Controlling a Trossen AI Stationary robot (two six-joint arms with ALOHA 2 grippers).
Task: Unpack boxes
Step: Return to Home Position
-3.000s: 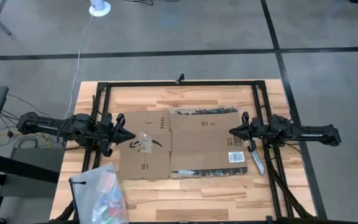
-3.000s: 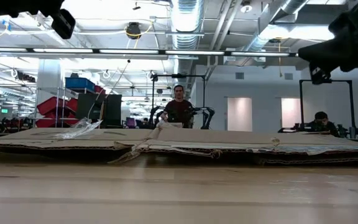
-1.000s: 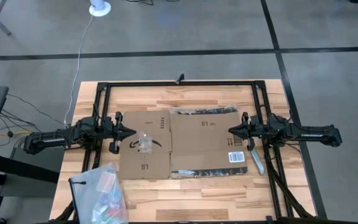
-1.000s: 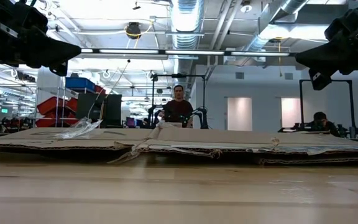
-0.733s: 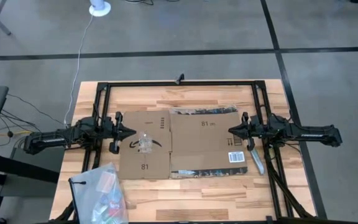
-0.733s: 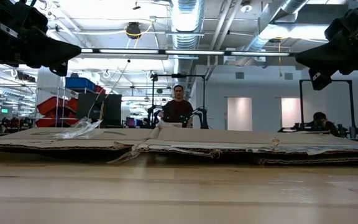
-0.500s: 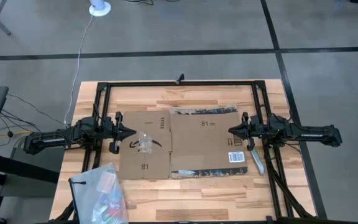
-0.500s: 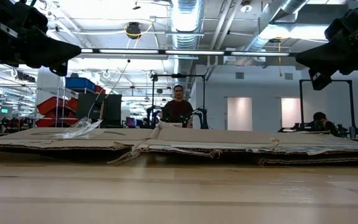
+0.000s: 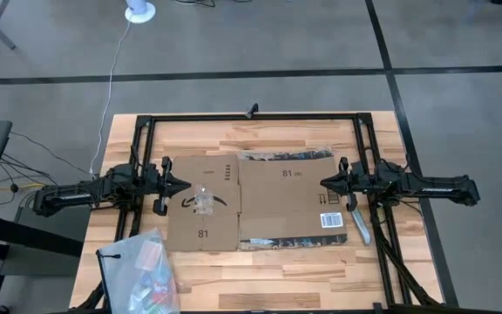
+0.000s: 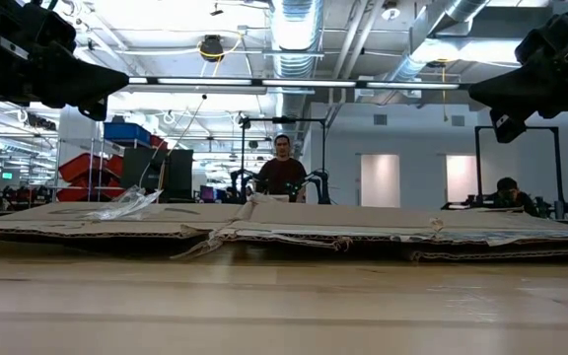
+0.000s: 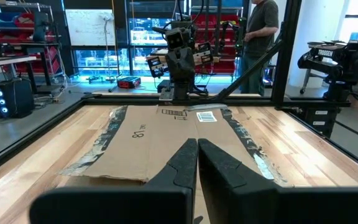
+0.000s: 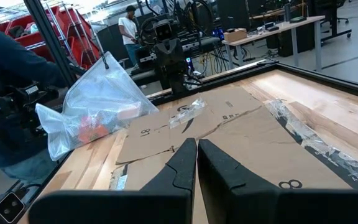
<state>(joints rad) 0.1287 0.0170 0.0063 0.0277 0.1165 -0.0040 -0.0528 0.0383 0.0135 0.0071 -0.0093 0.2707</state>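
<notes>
The box is fully flattened, lying mid-table with a scrap of clear plastic on top. The zip bag, just off the box's corner on the left arm's side, is stuffed with colourful bits. The left gripper and right gripper hover at opposite ends of the box, fingers pressed together.

One camera hangs high up and looks straight down on the whole tabletop and both arms. Another sits low, right down by the wood, and looks level across the flat box into the room behind. A camera on each wrist looks out past the left claw or the right claw toward the other arm, and all four views share the flat box.
</notes>
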